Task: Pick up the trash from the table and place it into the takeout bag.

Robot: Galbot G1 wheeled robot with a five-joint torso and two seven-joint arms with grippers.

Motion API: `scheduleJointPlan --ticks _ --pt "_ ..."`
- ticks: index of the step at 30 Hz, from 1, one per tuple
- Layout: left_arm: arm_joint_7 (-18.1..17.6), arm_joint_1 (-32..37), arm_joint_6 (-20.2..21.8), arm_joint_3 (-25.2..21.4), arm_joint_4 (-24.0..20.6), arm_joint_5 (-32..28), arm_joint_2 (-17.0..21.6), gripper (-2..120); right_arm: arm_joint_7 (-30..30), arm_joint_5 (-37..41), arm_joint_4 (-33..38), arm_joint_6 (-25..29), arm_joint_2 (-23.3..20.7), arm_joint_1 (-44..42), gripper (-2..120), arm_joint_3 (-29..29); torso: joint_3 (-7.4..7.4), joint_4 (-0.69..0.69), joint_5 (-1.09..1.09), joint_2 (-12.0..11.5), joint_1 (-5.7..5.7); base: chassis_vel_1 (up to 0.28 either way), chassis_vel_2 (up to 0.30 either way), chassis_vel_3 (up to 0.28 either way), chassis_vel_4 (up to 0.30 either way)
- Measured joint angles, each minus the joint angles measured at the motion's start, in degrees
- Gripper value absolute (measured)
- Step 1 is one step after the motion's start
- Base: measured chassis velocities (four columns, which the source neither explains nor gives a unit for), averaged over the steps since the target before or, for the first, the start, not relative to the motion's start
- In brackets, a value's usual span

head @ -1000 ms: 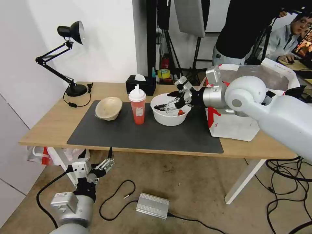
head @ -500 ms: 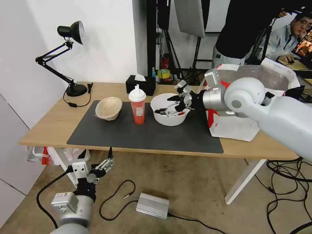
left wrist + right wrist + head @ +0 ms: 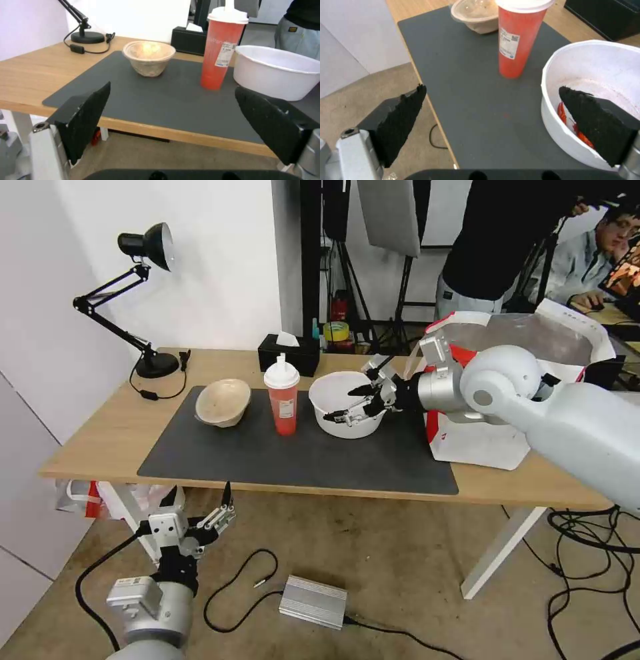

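My right gripper point(image 3: 352, 403) is spread open above the near rim of the white bowl point(image 3: 340, 390), neither finger inside. The bowl sits on the grey mat point(image 3: 267, 453), between the red cup point(image 3: 283, 395) and the takeout bag point(image 3: 533, 380). My left gripper point(image 3: 200, 513) hangs open below the table point(image 3: 100, 440).

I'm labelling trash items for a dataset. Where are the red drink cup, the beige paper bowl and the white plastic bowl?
red drink cup point(image 3: 283, 410): head view, on its red side wall.
beige paper bowl point(image 3: 222, 403): head view, on its inner wall.
white plastic bowl point(image 3: 273, 75): left wrist view, on its outer wall.
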Motion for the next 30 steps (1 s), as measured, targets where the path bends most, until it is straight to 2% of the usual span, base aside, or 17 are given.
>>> scheduleJointPlan --ticks 30 --pt "0.02 -0.2 -0.07 -0.04 0.16 -0.19 -0.37 100 -4.58 -6.26 -6.12 -0.05 3.3 1.51 100 -3.64 0.0 0.01 -0.01 0.0 0.0 0.0 0.0 0.0 0.0"
